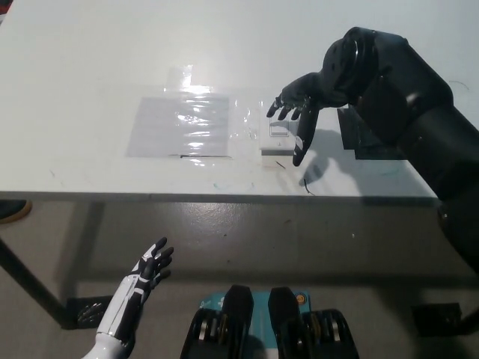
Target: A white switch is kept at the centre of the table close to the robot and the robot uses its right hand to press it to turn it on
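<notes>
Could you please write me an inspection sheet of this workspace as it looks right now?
Surface: large white table, bare over most of its top.
Job's things: small white rectangular wall switch lying flat near the table's front edge.
Clutter: clear shiny plastic sheet taped beside the switch; flat dark rectangular plate to its other side, partly under the arm.
Hands: black right hand open above the switch, fingers spread, contact not clear; white left hand open, resting low below the table edge.
Cables: nothing seen.
Surroundings: grey floor and a dark table leg.
</notes>
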